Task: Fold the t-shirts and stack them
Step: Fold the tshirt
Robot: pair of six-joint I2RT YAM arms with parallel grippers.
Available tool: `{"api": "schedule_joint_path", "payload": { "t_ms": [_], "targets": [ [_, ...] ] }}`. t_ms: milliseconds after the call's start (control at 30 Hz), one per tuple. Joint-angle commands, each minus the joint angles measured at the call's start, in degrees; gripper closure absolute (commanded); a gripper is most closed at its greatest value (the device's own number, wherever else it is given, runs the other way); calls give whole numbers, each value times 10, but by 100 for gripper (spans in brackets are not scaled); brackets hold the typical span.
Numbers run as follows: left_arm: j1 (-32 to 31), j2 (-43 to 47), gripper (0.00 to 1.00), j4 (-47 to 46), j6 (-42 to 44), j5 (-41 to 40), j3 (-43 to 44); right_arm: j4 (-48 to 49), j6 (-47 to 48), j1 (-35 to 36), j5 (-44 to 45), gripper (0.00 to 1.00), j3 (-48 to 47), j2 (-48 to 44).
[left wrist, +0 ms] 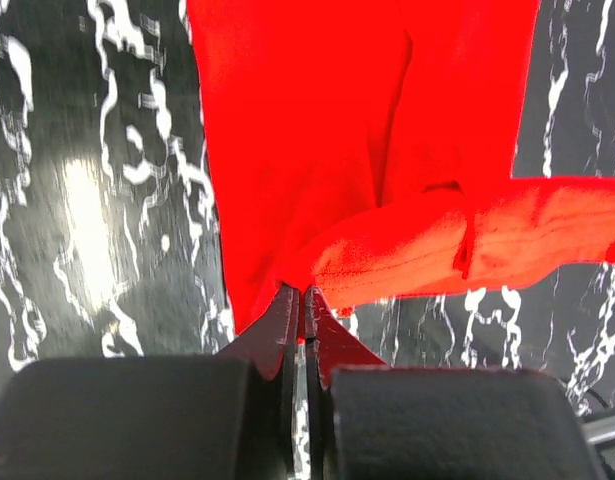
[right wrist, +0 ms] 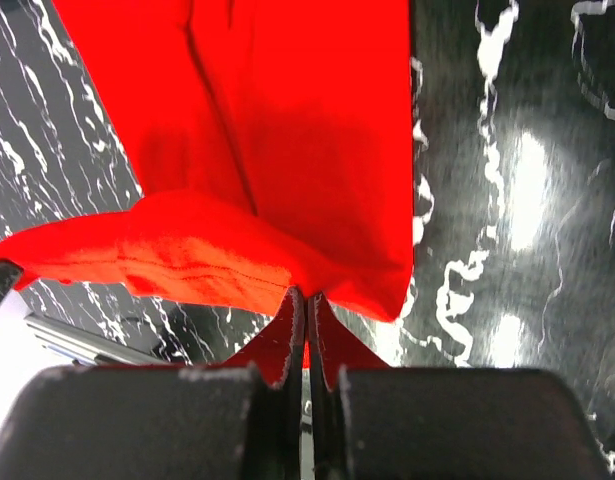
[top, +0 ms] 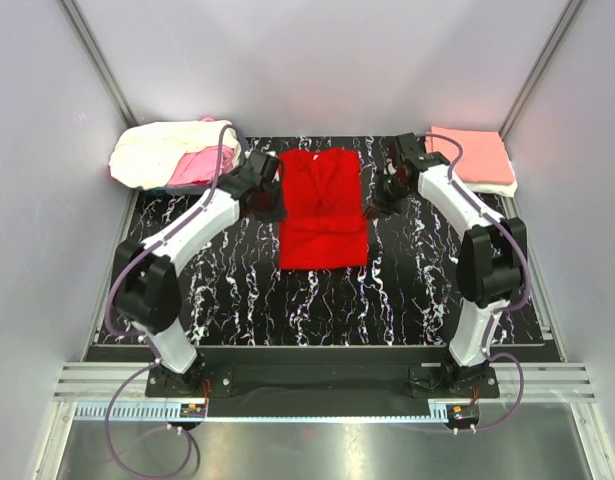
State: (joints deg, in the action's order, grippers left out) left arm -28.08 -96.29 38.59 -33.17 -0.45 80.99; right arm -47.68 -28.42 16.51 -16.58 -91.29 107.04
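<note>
Red t-shirt laid lengthwise at the middle of the black marbled surface, between the two arms, sides turned in to make a narrow rectangle.

Left claw at the shirt's left edge, fingertips pressed together on a corner of the red cloth. Seen from the left wrist, a thick fold of cloth raised just ahead of the tips.

Right claw at the shirt's right edge, likewise clamped tight on red cloth, with a lifted fold draped across in front of it.

Heaped loosely at the far left corner: cream-white t-shirt, with pink t-shirt against its near side.

Folded flat at the far right corner: salmon-pink t-shirt on top of white t-shirt.
</note>
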Motion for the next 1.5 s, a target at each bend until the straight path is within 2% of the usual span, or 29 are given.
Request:
{"api": "schedule_joint_path", "payload": {
  "t_ms": [0, 500, 633, 667, 700, 733, 767, 800, 867, 900, 933, 967, 1033, 1067, 1167, 1200, 1267, 1300, 1333, 1433, 1467],
  "targets": [
    [20, -35, 100, 11, 34, 34, 59, -16, 21, -10, -17, 100, -60, 27],
    [72, -160, 100, 15, 60, 81, 145, -53, 38, -33, -62, 100, -206, 182],
    [83, -218, 99, 26, 70, 79, 189, -57, 28, -39, -66, 100, -252, 227],
    [86, -231, 95, 39, 70, 79, 202, -61, 27, -45, -68, 88, -268, 251],
    [90, -245, 89, 47, 72, 80, 233, -67, 26, -47, -71, 68, -308, 267],
    [97, -273, 77, 55, 72, 78, 252, -87, 25, -50, -72, 50, -334, 283],
    [102, -288, 61, 65, 72, 83, 274, -101, 25, -57, -71, 29, -362, 320],
    [108, -303, 31, 88, 72, 86, 324, -137, 23, -62, -70, 24, -432, 340],
    [126, -337, 24, 115, 72, 94, 384, -171, 14, -74, -73, 16, -508, 392],
    [131, -341, 14, 132, 72, 102, 437, -185, 10, -85, -80, 15, -574, 402],
    [139, -341, 9, 139, 76, 107, 460, -202, -2, -92, -87, 14, -596, 409],
    [142, -334, 4, 143, 79, 111, 478, -203, -9, -97, -98, 13, -610, 401],
    [145, -293, 2, 136, 83, 106, 486, -176, -15, -101, -100, 11, -574, 367],
    [145, -274, 1, 127, 85, 102, 472, -156, -15, -99, -93, 11, -539, 312],
    [140, -184, 6, 27, 80, 123, 312, -58, -11, -87, -83, 16, -314, 196],
    [135, -167, 10, 9, 81, 127, 281, -23, -9, -83, -82, 27, -278, 173],
    [129, -133, 22, -22, 77, 141, 214, -4, -5, -64, -81, 42, -202, 133],
    [118, -128, 28, -30, 77, 145, 196, 6, 3, -57, -80, 53, -185, 126],
    [110, -125, 37, -36, 81, 147, 183, 10, 5, -40, -77, 71, -169, 121],
    [80, -140, 49, -47, 90, 144, 149, 10, 13, -13, -77, 86, -137, 132],
    [72, -145, 54, -48, 91, 138, 139, 7, 15, -8, -78, 88, -137, 147]
  ]
}}
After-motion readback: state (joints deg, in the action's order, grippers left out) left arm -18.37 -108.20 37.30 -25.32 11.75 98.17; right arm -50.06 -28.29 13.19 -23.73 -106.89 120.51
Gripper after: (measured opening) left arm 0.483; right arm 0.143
